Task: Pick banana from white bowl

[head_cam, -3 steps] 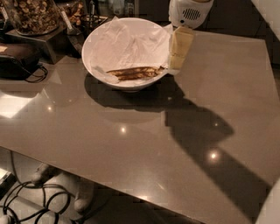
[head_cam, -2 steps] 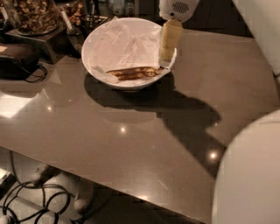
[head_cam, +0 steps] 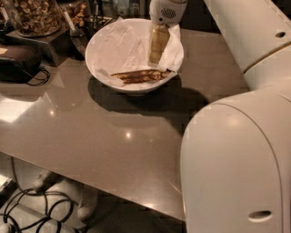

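The white bowl stands at the back of the grey table, lined with crumpled white paper. The banana, dark brown with yellow streaks, lies flat along the bowl's near inner side. My gripper hangs down inside the bowl on its right side, its tip just above and behind the banana's right half. The white arm fills the right of the view.
A glass jar of nuts stands on a dark box at the back left, with a black device and cable beside it. More containers sit behind the bowl. The table's near edge runs diagonally, with cables on the floor below.
The gripper has moved left from the bowl's right rim to inside the bowl, over the banana. The arm has swung further into the right of the view.
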You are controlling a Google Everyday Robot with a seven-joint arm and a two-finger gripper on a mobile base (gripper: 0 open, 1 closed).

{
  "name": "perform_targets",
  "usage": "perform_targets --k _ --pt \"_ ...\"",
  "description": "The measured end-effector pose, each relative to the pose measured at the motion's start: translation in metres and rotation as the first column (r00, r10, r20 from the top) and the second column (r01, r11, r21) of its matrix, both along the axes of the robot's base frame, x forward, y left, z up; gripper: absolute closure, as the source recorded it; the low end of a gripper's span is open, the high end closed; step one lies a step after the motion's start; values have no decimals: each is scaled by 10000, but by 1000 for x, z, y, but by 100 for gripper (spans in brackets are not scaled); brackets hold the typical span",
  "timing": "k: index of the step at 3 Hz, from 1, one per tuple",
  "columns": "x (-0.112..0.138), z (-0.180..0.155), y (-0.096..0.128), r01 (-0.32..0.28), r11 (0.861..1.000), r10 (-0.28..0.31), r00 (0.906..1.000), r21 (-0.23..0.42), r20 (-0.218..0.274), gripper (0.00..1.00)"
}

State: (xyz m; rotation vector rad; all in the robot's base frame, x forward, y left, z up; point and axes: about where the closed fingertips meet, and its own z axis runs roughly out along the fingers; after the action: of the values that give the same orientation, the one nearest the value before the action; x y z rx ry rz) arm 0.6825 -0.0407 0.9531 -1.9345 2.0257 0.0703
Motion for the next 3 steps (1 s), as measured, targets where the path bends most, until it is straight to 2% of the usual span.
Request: perform_targets --k 1,3 --pt "5 -31 4 159 9997 -146 9972 173 -735 32" --pt "4 -79 1 739 9968 -665 9778 303 -1986 34"
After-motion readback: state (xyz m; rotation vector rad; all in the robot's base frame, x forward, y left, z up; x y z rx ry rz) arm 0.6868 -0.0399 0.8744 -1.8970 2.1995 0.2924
